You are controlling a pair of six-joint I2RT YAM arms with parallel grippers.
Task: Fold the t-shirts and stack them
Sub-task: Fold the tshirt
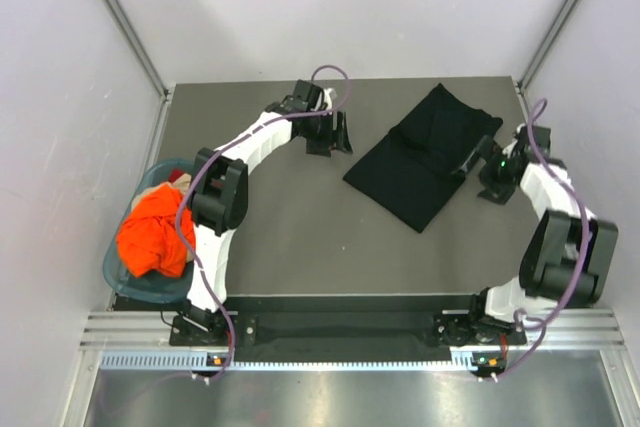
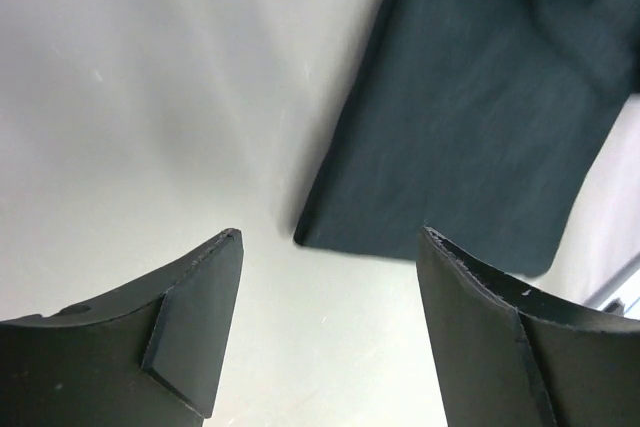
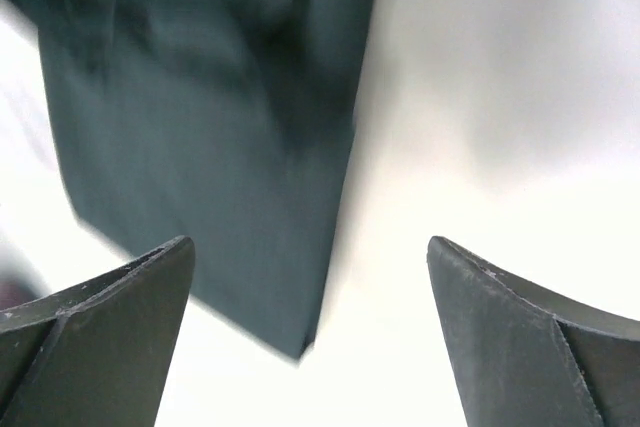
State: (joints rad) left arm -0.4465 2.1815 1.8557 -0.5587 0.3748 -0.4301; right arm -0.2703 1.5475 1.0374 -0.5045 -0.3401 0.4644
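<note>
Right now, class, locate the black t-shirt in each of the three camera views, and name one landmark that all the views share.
Top external: the black t-shirt lies folded on the grey table, right of centre.
Left wrist: it fills the upper right, one corner near the middle.
Right wrist: it fills the upper left, one corner low at the centre.
Shared landmark: the bare table beside the shirt.

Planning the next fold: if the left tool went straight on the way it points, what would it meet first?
Probably the black shirt: its near corner lies just ahead of the open left tool. Height above the table is unclear.
</note>
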